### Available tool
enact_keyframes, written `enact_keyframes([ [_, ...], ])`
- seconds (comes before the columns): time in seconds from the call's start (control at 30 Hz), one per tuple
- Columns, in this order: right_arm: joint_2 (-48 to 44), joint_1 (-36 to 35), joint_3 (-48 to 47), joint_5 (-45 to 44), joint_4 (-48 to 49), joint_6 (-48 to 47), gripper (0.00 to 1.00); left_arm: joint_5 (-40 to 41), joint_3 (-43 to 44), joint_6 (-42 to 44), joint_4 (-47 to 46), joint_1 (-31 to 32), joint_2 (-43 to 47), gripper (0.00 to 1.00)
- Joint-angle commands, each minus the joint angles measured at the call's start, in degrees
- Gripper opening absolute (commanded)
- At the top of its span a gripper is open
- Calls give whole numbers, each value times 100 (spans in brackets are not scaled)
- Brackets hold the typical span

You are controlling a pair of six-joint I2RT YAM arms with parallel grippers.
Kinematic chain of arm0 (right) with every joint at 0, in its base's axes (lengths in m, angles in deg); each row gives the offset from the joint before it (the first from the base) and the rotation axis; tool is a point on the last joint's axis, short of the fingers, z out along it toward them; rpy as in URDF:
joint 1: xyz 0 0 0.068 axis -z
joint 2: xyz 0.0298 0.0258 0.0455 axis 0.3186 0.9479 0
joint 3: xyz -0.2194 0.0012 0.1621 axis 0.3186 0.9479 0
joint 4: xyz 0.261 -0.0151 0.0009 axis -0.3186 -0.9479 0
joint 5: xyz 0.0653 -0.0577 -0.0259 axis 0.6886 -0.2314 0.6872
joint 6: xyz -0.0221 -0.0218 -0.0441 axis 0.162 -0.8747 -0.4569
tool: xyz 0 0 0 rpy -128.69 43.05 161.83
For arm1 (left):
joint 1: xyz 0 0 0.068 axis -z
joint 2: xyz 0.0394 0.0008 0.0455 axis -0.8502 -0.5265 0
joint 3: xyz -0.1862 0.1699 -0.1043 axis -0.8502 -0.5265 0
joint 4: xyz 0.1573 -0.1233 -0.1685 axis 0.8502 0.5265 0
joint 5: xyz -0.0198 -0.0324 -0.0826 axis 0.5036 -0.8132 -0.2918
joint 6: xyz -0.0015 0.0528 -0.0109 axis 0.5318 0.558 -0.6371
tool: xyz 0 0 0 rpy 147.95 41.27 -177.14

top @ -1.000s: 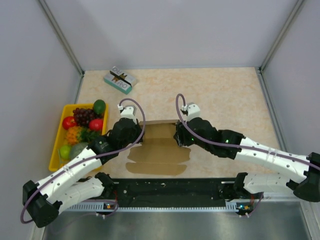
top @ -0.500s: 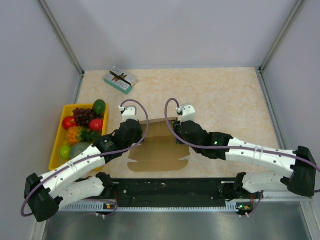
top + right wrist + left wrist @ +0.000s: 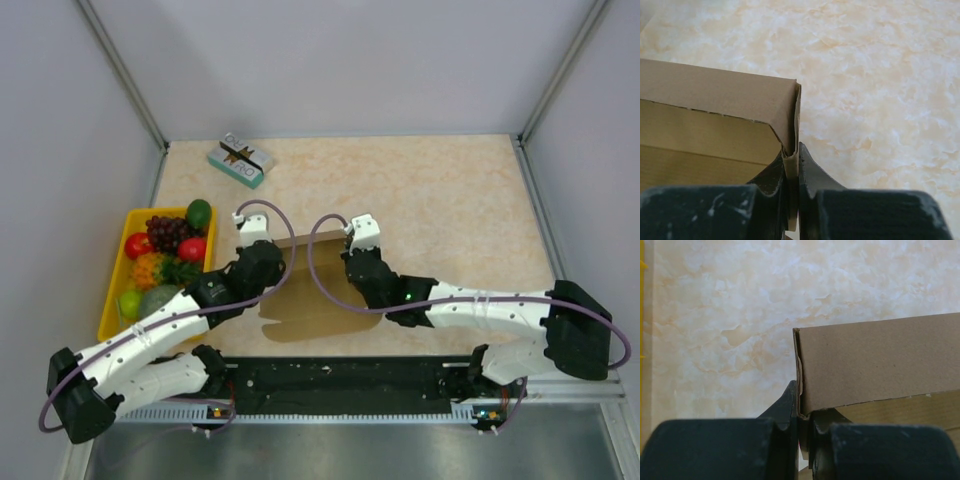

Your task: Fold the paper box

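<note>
Here, left jaws and right jaws each pinch a corner of the plain paper box (image 3: 315,305).

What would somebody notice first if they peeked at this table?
In the middle of the table, the left gripper and the right gripper each pinch one end of a raised flap of the brown paper box. At the table's left edge, a yellow tray holds bright fruit.
</note>
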Motion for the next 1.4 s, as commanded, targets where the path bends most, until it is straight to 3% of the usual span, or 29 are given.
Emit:
enact_keyframes([
  [0.0, 92, -113, 570, -499, 1673, -503, 0, 127, 270, -115, -164, 155, 293, 0],
  [0.33, 513, -218, 572, -1254, 1993, -749, 0, 242, 393, -265, -216, 463, 250, 0],
  [0.47, 1198, -368, 168, -2744, 2185, -1179, 0, 391, 629, -344, -155, 692, -14, 0],
  [0.53, 1435, -368, -200, -3065, 1495, -745, 0, 435, 735, -396, -76, 745, -137, 0],
  [0.6, 1358, -368, -360, -3040, 773, -15, 0, 550, 824, -449, 3, 806, -163, 0],
  [0.67, 1060, -377, -1, -2507, 1436, -353, 0, 559, 824, -423, -6, 806, -146, 0],
  [0.73, 831, -359, 122, -1997, 1167, -136, 9, 594, 806, -353, -32, 806, -111, 0],
  [0.77, 569, -368, 184, -1733, 1079, -108, 24, 594, 754, -327, -58, 806, -111, 0],
  [1.0, -1108, -315, 825, -80, 148, -73, 65, 971, 262, -133, -418, 806, -6, 0],
  [1.07, -1453, -324, 896, 203, -525, -12, 70, 1182, 60, 7, -655, 806, -5, 0],
  [1.23, -3111, -315, 1546, 686, -978, 103, 78, 1736, -362, 139, -1112, 806, -137, 0],
  [1.37, -3748, -237, 1626, 1055, -1373, 418, 83, 2131, -591, 131, -1595, 806, -392, 0],
])
